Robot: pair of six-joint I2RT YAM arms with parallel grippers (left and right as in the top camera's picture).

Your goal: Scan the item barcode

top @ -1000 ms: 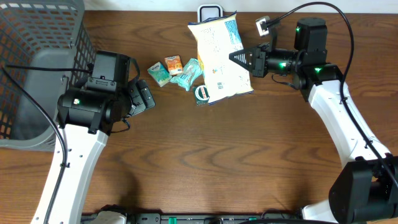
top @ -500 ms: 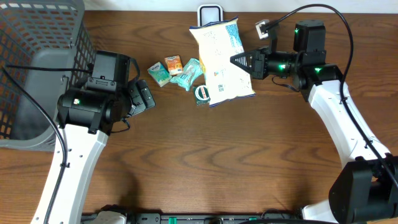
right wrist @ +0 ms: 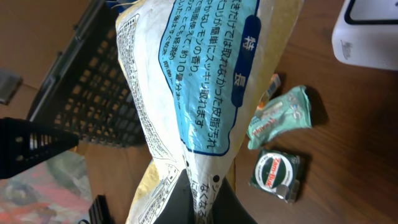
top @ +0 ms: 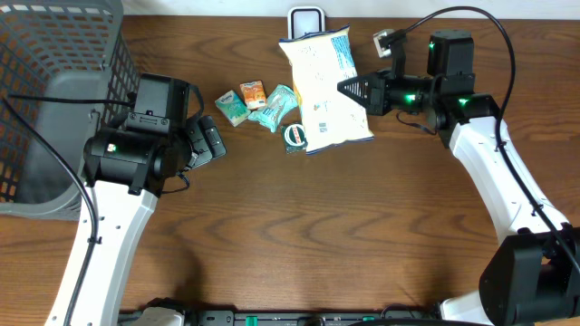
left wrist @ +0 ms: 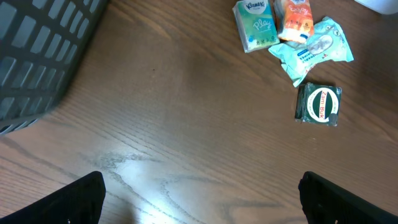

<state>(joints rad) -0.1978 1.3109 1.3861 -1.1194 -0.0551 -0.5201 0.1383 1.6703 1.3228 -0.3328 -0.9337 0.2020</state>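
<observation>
My right gripper (top: 350, 89) is shut on the edge of a white bag (top: 323, 86) with a blue label and holds it above the table's far middle. In the right wrist view the bag (right wrist: 186, 81) hangs pinched between the right gripper (right wrist: 204, 190) jaws, printed text facing the camera; I cannot make out a barcode. A white scanner (top: 306, 17) stands at the far edge just behind the bag, and its corner (right wrist: 370, 28) also shows in the right wrist view. My left gripper (top: 210, 143) is open over bare wood (left wrist: 202, 202), holding nothing.
A teal tissue pack (top: 231, 106), an orange packet (top: 253, 94), a teal wrapper (top: 275, 107) and a dark green Zam-Buk tin (top: 295, 136) lie left of the bag. A grey mesh basket (top: 54, 100) fills the far left corner.
The bag has swung slightly to the right and turned a little more upright in the right gripper. The left arm has not moved.
</observation>
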